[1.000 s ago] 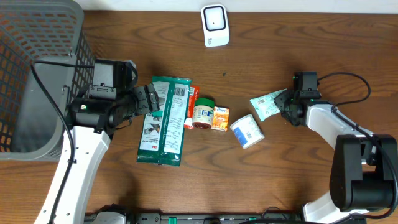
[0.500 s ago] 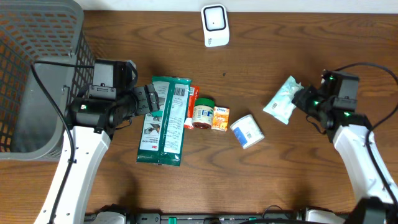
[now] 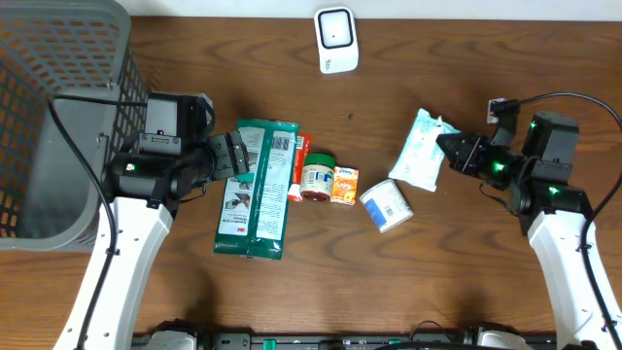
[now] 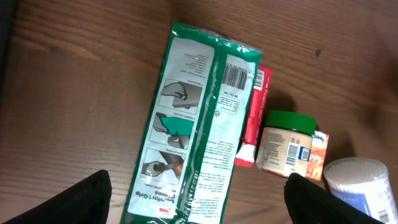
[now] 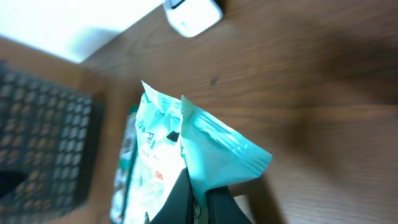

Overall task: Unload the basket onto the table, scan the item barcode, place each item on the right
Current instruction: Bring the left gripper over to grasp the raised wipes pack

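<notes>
Spreading wood-grain table (image 3: 466, 58) (basket (image 3: 39, 117) left)

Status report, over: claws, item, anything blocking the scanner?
Right claw shut on teal pouch. Left claw open above green pack. Nothing between pouch and scanner.

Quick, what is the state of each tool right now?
Left tool: open, holding nothing.
Right tool: closed on the teal packet.

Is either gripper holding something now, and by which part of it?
The right gripper is shut on the pale teal pouch, pinching a fold of its body. The left gripper is open and holds nothing.
</notes>
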`<state>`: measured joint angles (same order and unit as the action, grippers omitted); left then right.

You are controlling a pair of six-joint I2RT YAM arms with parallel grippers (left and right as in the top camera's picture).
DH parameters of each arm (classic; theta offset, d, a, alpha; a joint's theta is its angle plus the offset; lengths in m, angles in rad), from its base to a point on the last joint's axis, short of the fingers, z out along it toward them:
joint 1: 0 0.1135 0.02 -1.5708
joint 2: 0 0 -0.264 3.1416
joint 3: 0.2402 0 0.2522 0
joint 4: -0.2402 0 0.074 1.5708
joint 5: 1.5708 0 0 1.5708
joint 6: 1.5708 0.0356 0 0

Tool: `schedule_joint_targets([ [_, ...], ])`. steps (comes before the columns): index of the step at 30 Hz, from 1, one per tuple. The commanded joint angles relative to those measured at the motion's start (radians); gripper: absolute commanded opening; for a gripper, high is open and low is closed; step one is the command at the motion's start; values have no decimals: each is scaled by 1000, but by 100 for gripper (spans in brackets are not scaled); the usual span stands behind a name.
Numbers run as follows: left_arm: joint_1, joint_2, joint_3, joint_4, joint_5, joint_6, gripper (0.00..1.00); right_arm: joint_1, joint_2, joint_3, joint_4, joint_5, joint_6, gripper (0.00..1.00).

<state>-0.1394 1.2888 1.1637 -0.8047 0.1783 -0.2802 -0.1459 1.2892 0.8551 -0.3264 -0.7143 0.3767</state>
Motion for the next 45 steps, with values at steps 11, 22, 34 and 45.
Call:
schedule_joint_targets([
  [11,-2,2,12,82,72,10,85,-55,-14,0,-11,-245,-3,1],
  [22,-82,24,12,218,921,277,65,-50,-14,0,48,-357,127,1],
  [34,-261,25,12,359,867,329,69,15,-14,0,352,-542,414,1],
  [45,-312,26,12,365,689,328,69,147,-14,0,445,-555,492,1],
])
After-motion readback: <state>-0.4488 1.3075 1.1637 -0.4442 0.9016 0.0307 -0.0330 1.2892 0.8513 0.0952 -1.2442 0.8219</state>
